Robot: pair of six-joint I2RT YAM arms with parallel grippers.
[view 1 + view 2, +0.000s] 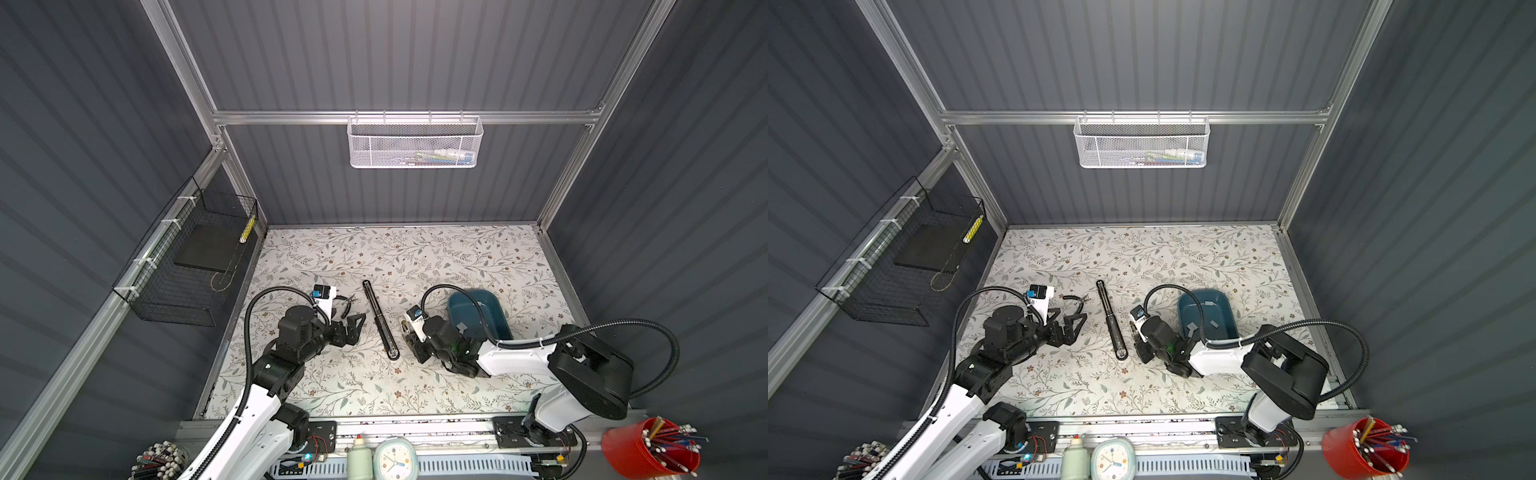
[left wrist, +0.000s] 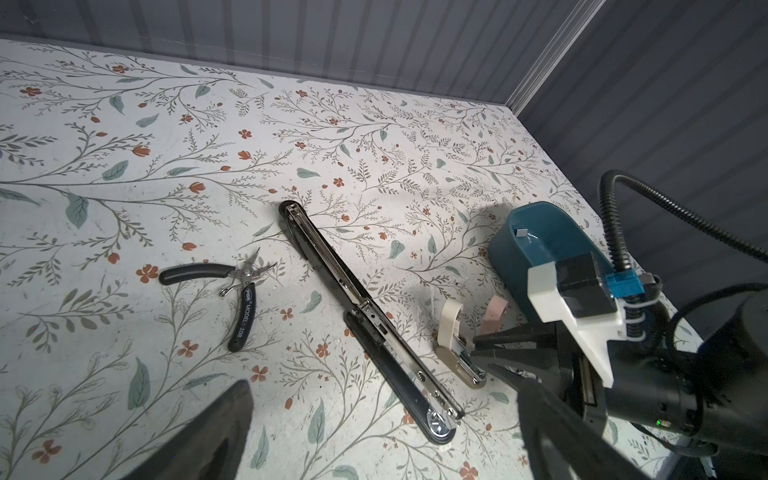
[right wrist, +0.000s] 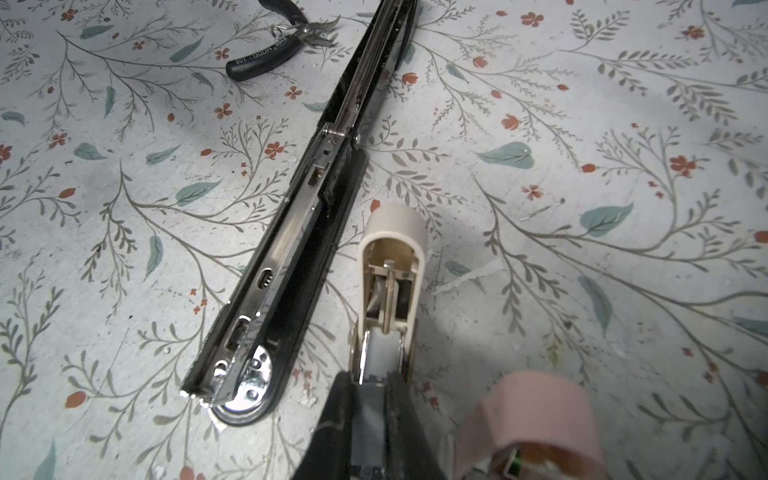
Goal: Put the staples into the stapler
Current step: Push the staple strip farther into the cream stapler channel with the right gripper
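Note:
My right gripper (image 3: 371, 386) is shut on a flat grey strip of staples (image 3: 370, 419). It holds the strip at the near end of the open metal channel of a small beige stapler (image 3: 392, 266), whose lid is swung up. In both top views this gripper (image 1: 410, 338) points down, left of the blue bin. More grey staples (image 1: 1212, 324) lie in that bin. A long black stapler (image 1: 380, 320) lies opened flat in the middle. My left gripper (image 2: 382, 440) is open and empty, just left of the long stapler.
The teal bin (image 1: 500, 309) stands behind my right wrist. A pink stapler (image 3: 536, 415) sits right beside the beige one. Black-handled pliers (image 2: 241, 286) lie left of the long stapler. Wire baskets hang on the left and back walls.

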